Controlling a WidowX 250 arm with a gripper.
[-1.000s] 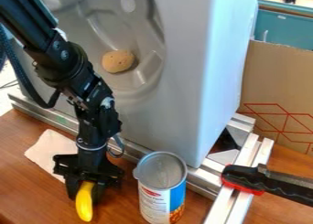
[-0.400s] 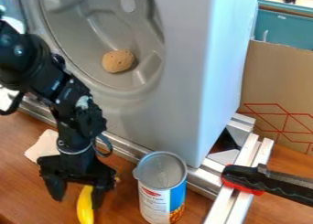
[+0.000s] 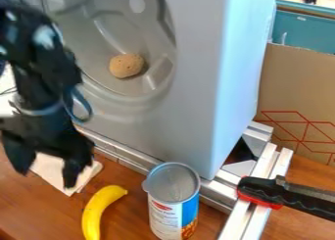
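Hanging at the view's left: black gripper (image 3: 46, 179), fingers spread wide, holding nothing
Banana (image 3: 97, 212): on the wooden table (image 3: 130, 222), near the can (image 3: 173, 209)
Can: upright
Pale cloth (image 3: 58, 171): partly behind the gripper

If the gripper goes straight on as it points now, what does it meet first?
Likely the cloth or nearby table; how high the gripper hangs is unclear. The banana looks off its line.
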